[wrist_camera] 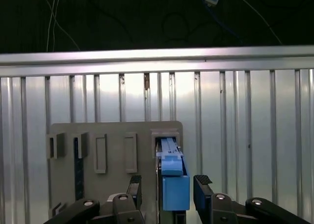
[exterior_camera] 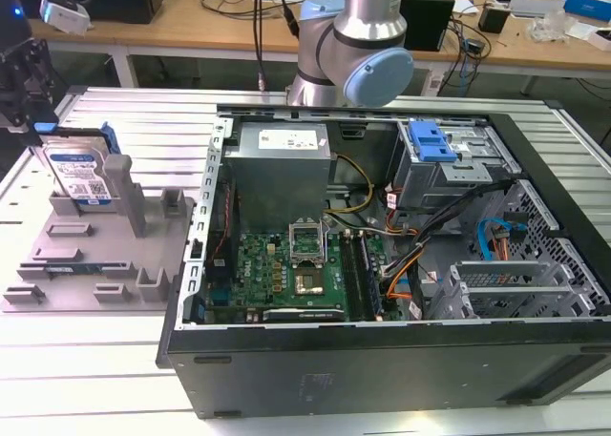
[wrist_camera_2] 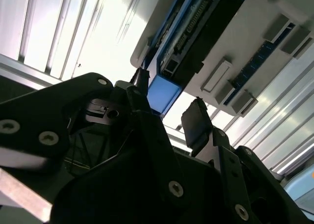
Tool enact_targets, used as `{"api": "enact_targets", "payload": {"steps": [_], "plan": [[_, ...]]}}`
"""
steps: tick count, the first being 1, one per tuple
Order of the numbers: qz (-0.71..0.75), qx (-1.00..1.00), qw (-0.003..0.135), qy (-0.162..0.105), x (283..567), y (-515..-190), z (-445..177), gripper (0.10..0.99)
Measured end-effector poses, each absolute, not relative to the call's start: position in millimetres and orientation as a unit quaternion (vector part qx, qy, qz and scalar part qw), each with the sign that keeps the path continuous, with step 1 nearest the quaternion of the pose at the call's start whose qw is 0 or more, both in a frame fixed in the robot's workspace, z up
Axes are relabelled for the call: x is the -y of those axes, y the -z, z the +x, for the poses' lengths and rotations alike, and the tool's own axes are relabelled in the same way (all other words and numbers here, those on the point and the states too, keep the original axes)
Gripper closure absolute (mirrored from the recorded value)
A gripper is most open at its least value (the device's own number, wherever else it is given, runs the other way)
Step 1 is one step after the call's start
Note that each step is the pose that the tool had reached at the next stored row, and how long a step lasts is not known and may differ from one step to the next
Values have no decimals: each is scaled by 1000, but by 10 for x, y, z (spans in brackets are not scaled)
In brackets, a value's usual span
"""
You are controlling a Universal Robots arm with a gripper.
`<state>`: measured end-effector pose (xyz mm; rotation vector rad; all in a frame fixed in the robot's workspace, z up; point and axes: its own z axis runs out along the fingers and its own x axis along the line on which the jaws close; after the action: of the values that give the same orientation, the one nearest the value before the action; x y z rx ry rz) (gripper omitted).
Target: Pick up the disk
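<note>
The disk (exterior_camera: pixel 81 174) stands on edge in a slot of a grey holder plate (exterior_camera: pixel 57 293) at the exterior view's left, its white-and-blue label facing out and blue rails along its sides. My gripper (exterior_camera: pixel 29 102) hangs just above the disk's upper edge. In the first wrist view the blue rail of the disk (wrist_camera: pixel 174 185) runs between my two black fingers (wrist_camera: pixel 202 185), and my gripper (wrist_camera: pixel 168 187) is open around it. The second wrist view shows the disk's blue end (wrist_camera_2: pixel 164 94) close to my open gripper (wrist_camera_2: pixel 169 111).
An open computer case (exterior_camera: pixel 382 379) lies to the exterior view's right of the holder, with a grey power supply box (exterior_camera: pixel 282 169), a green board and a blue latch (exterior_camera: pixel 430 140) inside. The arm's base (exterior_camera: pixel 358 45) stands behind it. The table is ribbed metal.
</note>
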<state>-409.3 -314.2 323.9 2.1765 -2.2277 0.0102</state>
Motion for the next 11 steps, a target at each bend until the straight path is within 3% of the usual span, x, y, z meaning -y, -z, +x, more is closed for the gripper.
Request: {"api": "enact_targets", "payload": {"steps": [11], "plan": [[699,715,12,-1,3142,-3126,-4091,541]]}}
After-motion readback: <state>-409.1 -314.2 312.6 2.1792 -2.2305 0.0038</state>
